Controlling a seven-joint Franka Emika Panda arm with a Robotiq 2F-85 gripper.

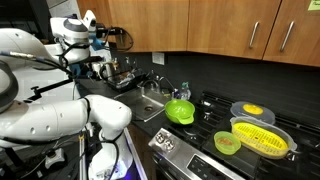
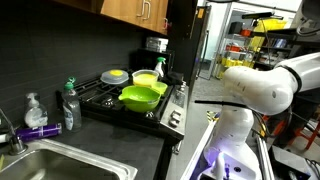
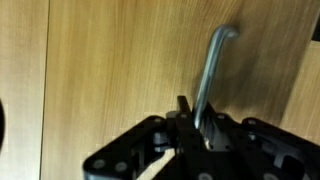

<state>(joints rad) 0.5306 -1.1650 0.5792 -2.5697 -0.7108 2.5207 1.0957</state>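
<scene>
One handle [image 3: 214, 70] hides its lower end inside the clamped pincer [image 3: 205, 133].

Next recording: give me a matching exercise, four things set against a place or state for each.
Things:
1 black gripper
2 curved metal handle
3 lime-green plastic bowl
4 clear pump bottle of whitish soap

Places or states:
A on the counter beside the steel sink
B on the black stove
C shut on the handle
D fixed to the wooden cabinet door

Pairs: 1-C, 2-D, 3-B, 4-A
</scene>
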